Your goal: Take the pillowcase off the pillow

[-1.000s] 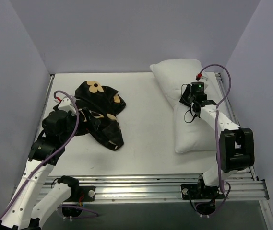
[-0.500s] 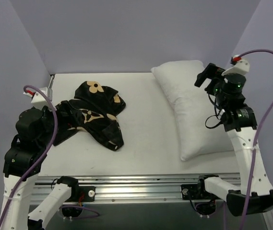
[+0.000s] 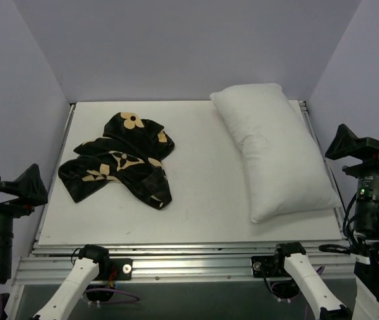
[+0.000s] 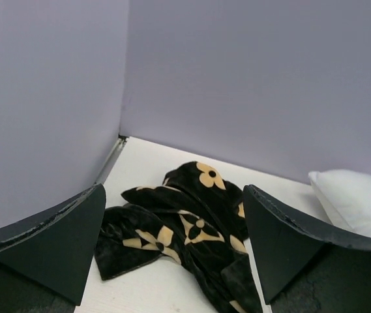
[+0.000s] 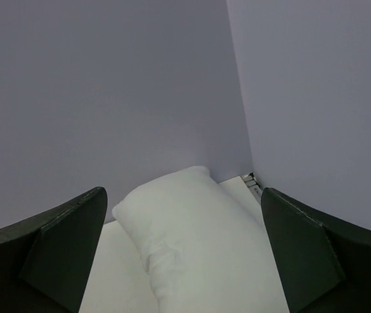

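Observation:
The black pillowcase (image 3: 119,160) with tan flower motifs lies crumpled on the left half of the table, apart from the pillow. The plain white pillow (image 3: 276,150) lies bare on the right half, slanting from the back towards the front right. My left gripper (image 3: 12,187) hangs open off the table's front left corner, holding nothing. My right gripper (image 3: 368,148) is open beside the table's right edge, also holding nothing. The left wrist view looks between its open gripper (image 4: 173,189) at the pillowcase (image 4: 178,225) and the pillow's end (image 4: 358,202). The right gripper (image 5: 182,190) frames the pillow (image 5: 192,241).
The white table (image 3: 202,200) is closed in by lilac walls at the back and both sides. An aluminium rail (image 3: 196,257) with the two arm bases runs along the near edge.
Both arms have drawn back off the table to the near corners. The right gripper has opened and let go of the pillow, which has settled flat. The pillowcase lies released.

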### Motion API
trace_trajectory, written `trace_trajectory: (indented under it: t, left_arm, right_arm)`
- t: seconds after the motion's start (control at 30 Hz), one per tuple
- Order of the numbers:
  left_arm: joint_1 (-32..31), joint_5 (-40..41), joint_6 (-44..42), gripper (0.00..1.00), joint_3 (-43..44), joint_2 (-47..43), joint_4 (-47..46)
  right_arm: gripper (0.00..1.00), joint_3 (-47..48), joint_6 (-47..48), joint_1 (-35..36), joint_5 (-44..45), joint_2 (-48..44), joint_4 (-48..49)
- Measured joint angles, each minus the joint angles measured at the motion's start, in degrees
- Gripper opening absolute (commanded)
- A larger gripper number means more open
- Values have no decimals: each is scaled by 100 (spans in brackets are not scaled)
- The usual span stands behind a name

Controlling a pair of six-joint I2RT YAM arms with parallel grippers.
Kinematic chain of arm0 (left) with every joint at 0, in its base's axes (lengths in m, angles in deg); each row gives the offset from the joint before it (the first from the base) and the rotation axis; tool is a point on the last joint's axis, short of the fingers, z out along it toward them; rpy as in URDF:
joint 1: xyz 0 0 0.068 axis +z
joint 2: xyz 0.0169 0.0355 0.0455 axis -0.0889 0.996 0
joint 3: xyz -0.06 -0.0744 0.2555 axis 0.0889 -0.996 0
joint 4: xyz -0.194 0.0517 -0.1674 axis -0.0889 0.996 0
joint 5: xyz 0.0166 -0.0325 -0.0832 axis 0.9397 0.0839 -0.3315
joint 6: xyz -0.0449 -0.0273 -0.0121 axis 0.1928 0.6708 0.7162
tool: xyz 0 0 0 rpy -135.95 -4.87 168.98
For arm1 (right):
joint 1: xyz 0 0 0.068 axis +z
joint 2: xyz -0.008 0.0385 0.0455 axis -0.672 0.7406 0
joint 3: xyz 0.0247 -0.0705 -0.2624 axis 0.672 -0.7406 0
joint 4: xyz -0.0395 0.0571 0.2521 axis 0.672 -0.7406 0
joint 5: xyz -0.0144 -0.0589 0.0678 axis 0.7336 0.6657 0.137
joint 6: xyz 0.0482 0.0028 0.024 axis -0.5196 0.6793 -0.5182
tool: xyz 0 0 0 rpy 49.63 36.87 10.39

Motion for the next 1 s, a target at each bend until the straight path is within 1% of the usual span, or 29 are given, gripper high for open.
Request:
trace_trajectory:
  t: [0.13, 0.27, 0.43, 1.0]
  left_arm:
    - [-85, 420, -103, 94, 127, -365, 26]
    - [-223, 734, -138, 94, 127, -540, 109]
    - [-398, 1005, -157, 94, -59, -686, 195]
    - [-573, 1147, -153, 94, -492, -850, 173]
  right_arm:
    - [100, -55, 144, 61, 160, -444, -122]
    - [100, -138, 273, 166, 264, -745, -219]
    - [100, -330, 393, 238, 415, -964, -313]
    - [100, -608, 518, 275, 498, -1014, -260]
